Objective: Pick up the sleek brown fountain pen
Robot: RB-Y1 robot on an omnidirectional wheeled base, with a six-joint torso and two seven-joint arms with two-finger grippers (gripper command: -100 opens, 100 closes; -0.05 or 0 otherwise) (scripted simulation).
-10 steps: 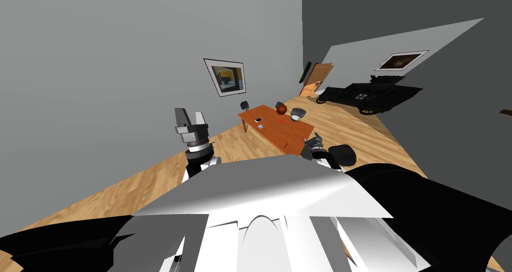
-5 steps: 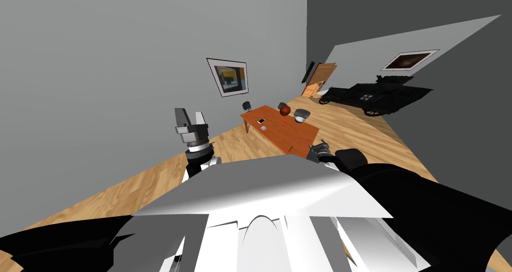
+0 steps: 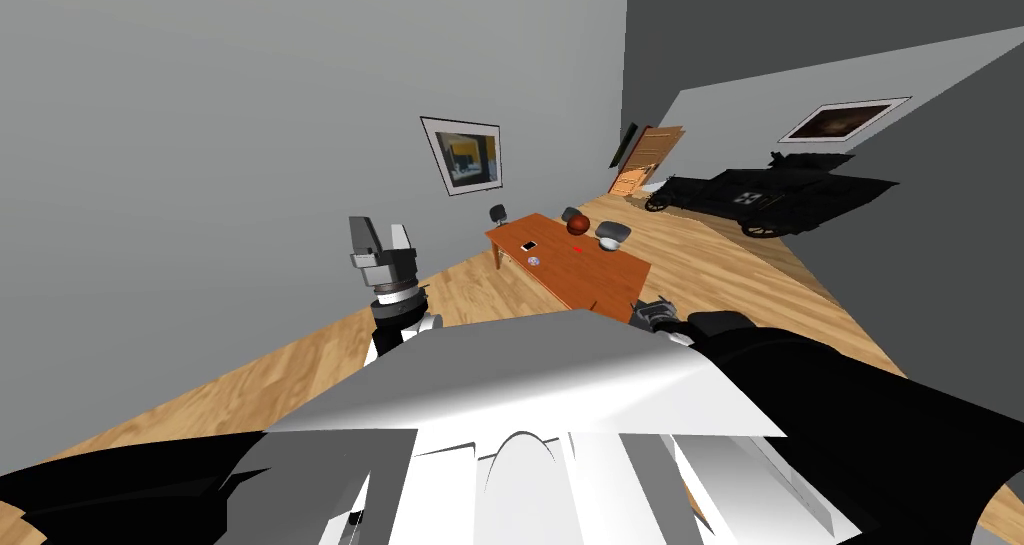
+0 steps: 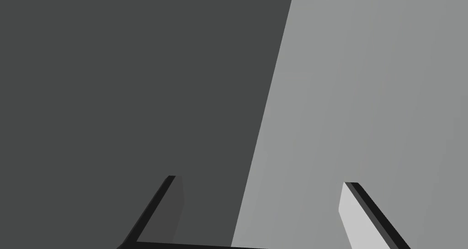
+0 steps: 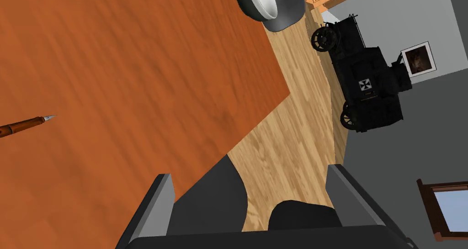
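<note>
The brown fountain pen (image 5: 22, 124) with a silver nib lies on the orange-brown wooden table (image 5: 137, 77), well off to one side of my right gripper (image 5: 249, 191). That gripper is open and empty, hovering past the table's near corner, over a dark chair (image 5: 215, 200) and the wooden floor. In the head view the right gripper (image 3: 655, 314) sits at the near end of the table (image 3: 600, 279). My left gripper (image 3: 380, 239) is raised at the left, and the left gripper (image 4: 260, 200) stands open with nothing in it.
On the table are a white bowl (image 5: 261, 2), a red-brown ball (image 3: 578, 226) and a phone (image 3: 529, 245). A dark chair (image 3: 720, 321) stands at the table's near end. A black vintage car (image 3: 770, 194) is parked beyond, on the wooden floor.
The whole head picture has shifted right, so I have moved. My right gripper has sunk lower and rightward, toward the table's near corner. The left arm has held still.
</note>
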